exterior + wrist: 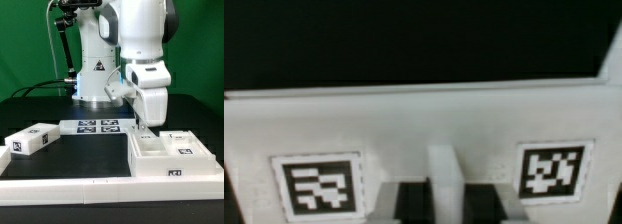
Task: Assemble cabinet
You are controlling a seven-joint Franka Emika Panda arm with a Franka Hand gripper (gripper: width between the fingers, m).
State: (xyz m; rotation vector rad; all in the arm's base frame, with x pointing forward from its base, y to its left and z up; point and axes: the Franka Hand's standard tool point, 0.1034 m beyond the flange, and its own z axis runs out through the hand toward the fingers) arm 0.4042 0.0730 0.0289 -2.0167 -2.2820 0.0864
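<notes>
the fingers hang low at the far edge of the cabinet body, which lies on the black surface toward the exterior view's right. the fingers are nearly closed, with a thin white piece between them. a separate white tagged piece lies well apart at the exterior view's left. the marker board lies between them, farther back.

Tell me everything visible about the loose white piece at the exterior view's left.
The loose white piece is an elongated block, seemingly matte white plastic, lying flat and askew on the black table. One black-and-white square tag shows on its top, another on its near end. Only the table touches it; it sits right next to the marker board.
</notes>
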